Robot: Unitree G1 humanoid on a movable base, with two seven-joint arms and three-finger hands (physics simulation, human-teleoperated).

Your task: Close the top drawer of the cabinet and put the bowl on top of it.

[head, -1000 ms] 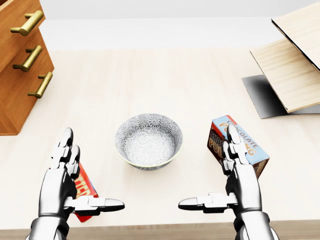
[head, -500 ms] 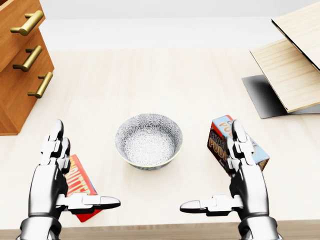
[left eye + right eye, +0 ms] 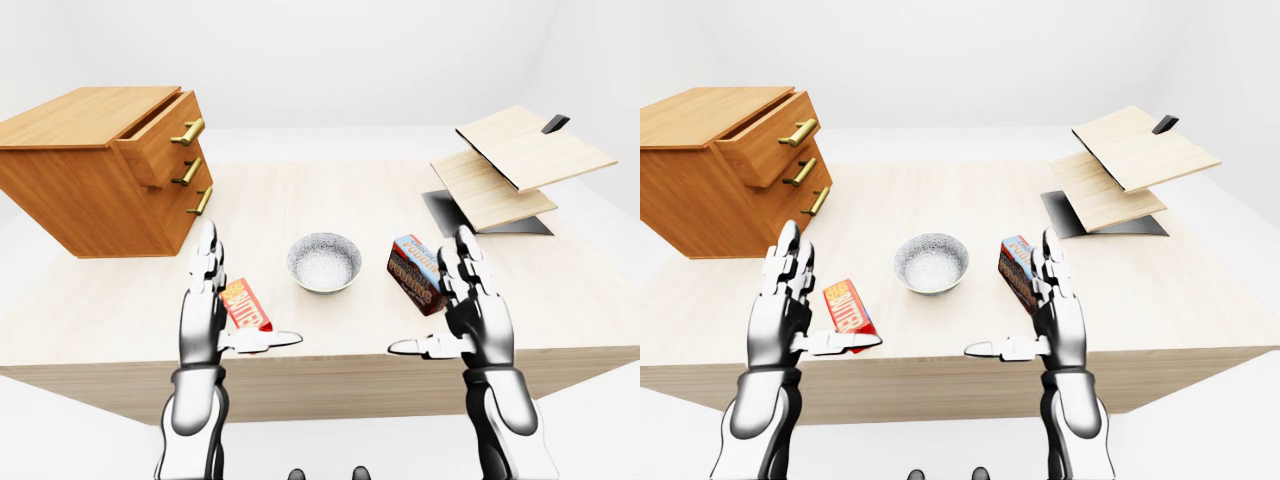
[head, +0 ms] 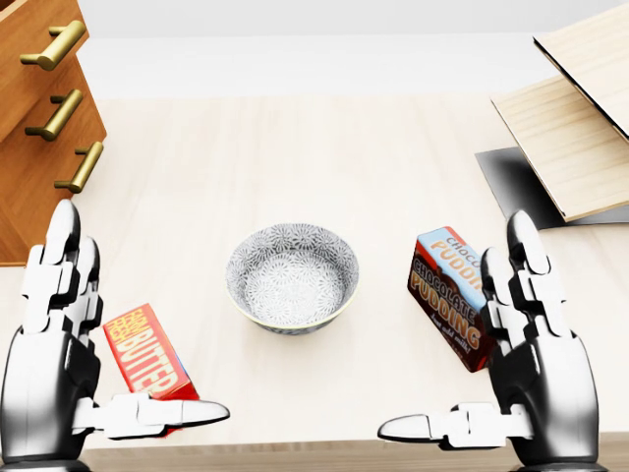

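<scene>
We get bright, even, diffuse light and crisp focus everywhere. Only a faint soft shadow rims the bowl (image 4: 292, 280). Pale sheen glints on the left hand (image 4: 46, 362) and right hand (image 4: 543, 369). Both eye views stretch toward their corners.

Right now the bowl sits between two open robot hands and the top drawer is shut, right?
No: the left-eye view shows the top drawer pulled out. The bowl does sit between the open left robot hand and right robot hand.
</scene>
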